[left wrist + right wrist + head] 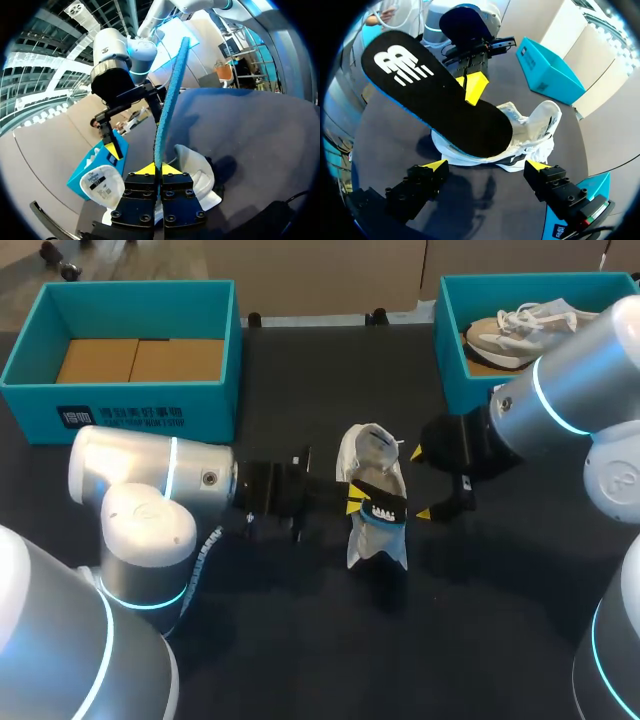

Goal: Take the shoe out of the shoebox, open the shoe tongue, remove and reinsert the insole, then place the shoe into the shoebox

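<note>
The shoe [372, 465] is lying on the black table [300, 660] at the centre of the head view, outside both boxes. The insole [383, 508] is crossing over the shoe. In the right wrist view the insole [435, 95] is showing its black printed face and is covering part of the shoe [535, 125]. Whether its end is sitting inside the shoe cannot be determined.

The left gripper [352, 504] is sitting at 9 o'clock of the shoe. In the left wrist view the left gripper [160, 169] is pinching the insole [170, 100] edge-on between both yellow tips.

The right gripper [420, 483] is hanging at 3 o'clock of the shoe, close beside it. In its own view the right gripper [487, 165] is holding its fingers spread wide, gripping nothing.

A teal shoebox [130, 405] is standing at 10 o'clock. A second teal shoebox [452, 340] at 2 o'clock is holding another shoe [520, 328], and the right arm [580, 390] is blocking its near corner.
</note>
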Controlling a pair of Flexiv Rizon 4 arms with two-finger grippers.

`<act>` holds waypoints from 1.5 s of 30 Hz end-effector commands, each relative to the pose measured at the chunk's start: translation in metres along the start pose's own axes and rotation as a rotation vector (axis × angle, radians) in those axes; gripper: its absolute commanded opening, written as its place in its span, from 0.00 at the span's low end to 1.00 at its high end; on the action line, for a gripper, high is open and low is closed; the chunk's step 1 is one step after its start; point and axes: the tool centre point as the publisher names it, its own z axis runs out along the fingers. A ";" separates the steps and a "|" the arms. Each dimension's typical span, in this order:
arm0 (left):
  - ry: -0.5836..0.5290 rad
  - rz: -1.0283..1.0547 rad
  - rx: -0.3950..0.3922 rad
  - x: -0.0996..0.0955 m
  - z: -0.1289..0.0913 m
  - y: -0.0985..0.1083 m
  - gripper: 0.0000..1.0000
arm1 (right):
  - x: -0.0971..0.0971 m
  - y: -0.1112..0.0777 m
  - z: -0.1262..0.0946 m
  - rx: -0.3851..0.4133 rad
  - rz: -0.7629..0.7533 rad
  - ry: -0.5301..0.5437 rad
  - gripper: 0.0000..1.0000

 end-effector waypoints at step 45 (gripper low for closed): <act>0.046 0.084 -0.048 -0.011 0.014 0.001 0.27 | 0.001 0.001 0.001 0.004 0.000 -0.003 1.00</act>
